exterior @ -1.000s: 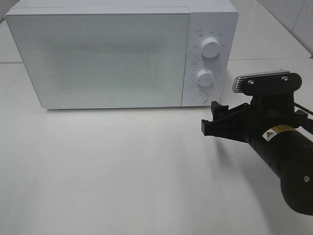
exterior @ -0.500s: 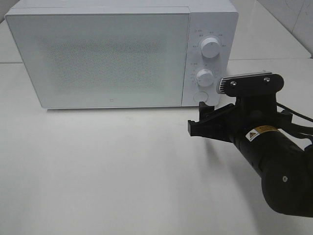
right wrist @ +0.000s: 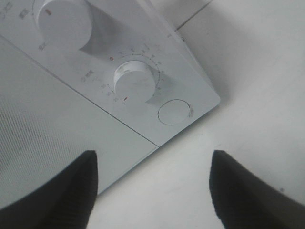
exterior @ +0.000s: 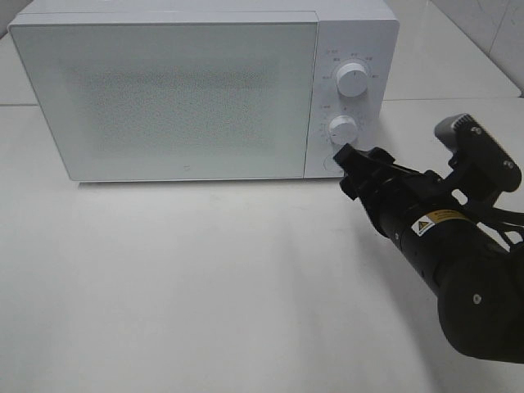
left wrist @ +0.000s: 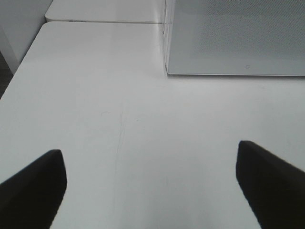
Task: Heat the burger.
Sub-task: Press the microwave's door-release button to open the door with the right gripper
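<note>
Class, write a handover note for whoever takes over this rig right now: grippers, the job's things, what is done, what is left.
Left gripper: open, empty, over the table.
Right gripper: open, empty, close to the round button of the microwave.
Burger: not in view; microwave shut, its inside hidden.
Done: nothing that shows.
Left: likely press the button, then find and heat the burger.

A plain white worktop (exterior: 205, 286) fills most of the scene, matte and evenly lit, with only soft, faint shadows. A thin seam (exterior: 458, 100) joins it to a second white slab (exterior: 446, 57) behind. At the far right corner rises a pale tiled wall (exterior: 495, 29).
</note>
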{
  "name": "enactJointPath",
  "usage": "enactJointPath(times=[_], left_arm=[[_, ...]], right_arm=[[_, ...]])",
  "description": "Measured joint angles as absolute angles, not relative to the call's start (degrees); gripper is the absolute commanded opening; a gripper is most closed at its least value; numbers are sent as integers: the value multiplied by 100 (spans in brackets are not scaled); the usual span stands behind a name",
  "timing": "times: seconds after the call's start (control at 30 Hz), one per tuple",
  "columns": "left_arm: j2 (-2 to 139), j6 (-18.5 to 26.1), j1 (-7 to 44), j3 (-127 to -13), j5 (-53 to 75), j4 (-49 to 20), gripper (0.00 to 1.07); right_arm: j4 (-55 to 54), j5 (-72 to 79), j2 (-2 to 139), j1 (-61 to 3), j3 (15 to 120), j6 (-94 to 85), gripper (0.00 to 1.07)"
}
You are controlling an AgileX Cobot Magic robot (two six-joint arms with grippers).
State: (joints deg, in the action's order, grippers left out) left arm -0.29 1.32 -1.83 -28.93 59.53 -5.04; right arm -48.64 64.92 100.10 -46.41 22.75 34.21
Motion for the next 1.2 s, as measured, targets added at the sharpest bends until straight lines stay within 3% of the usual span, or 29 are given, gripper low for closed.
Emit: enactJointPath(times=[0.07,0.13,0.17,0.2,0.27,0.3,0.33,0.4,0.73,1.2], left_arm=[[-29,132,-183,-2893,5953,-504,88],[-29,132,-183,-2893,5953,-504,88],[-29,132,-183,-2893,5953,-504,88],[-29,132,-183,-2893,5953,-504,88],[-29,132,-183,-2893,5953,-504,88],[-29,132,-183,-2893,5953,-504,88],[-29,132,-183,-2893,5953,-504,88],[-29,132,-183,-2893,5953,-504,88],[-29,132,-183,-2893,5953,-504,88],[-29,132,-183,-2893,5953,-504,88]], right_arm=[[-4870,6492,10010,-4641,2275,3764,52],[-4870,6492,10010,-4641,2275,4973,37],[-4870,6492,10010,-4641,2275,4973,37],[-4870,6492,10010,-4641,2275,5592,26],[-4870,6492,10010,-4641,2275,5879,22],[-4870,6469,10010,-4641,2275,6314,14],[-4870,6469,10010,-4641,2275,6314,14],[-4870,6337,10010,-4641,2275,6864,2],[-4870,5987,10010,-4641,2275,7855,0],[-5019,5890,10680,-4521,2882,7890,0]])
